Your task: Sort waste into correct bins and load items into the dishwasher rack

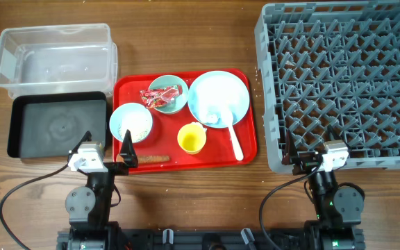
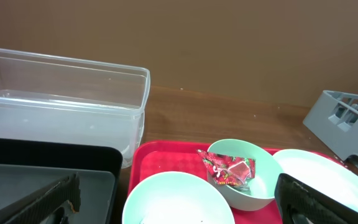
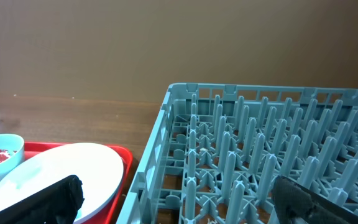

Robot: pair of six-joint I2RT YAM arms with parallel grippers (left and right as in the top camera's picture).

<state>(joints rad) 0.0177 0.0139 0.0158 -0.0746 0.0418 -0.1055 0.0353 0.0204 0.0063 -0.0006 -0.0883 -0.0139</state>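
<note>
A red-and-white wrapper (image 1: 160, 96) lies in a teal bowl (image 1: 175, 103). A second bowl (image 1: 131, 123) holds rice grains. A white tissue (image 1: 212, 114) lies on the pale-blue plate (image 1: 221, 90). A yellow cup (image 1: 192, 138), a white spoon (image 1: 236, 144) and an orange-brown stick (image 1: 153, 159) are on the red tray (image 1: 248, 111). The clear tub (image 1: 54, 52) and black tray (image 1: 57, 125) are at the left, the grey rack (image 1: 339, 76) at the right. My left gripper (image 2: 178, 190) is open over the near bowl (image 2: 179, 199). My right gripper (image 3: 176, 193) is open at the rack's (image 3: 260, 143) near-left corner.
The red tray sits between the black tray and the rack, with narrow gaps of wooden table on each side. Both arm bases stand at the table's front edge. The rack's upright pegs fill its whole floor.
</note>
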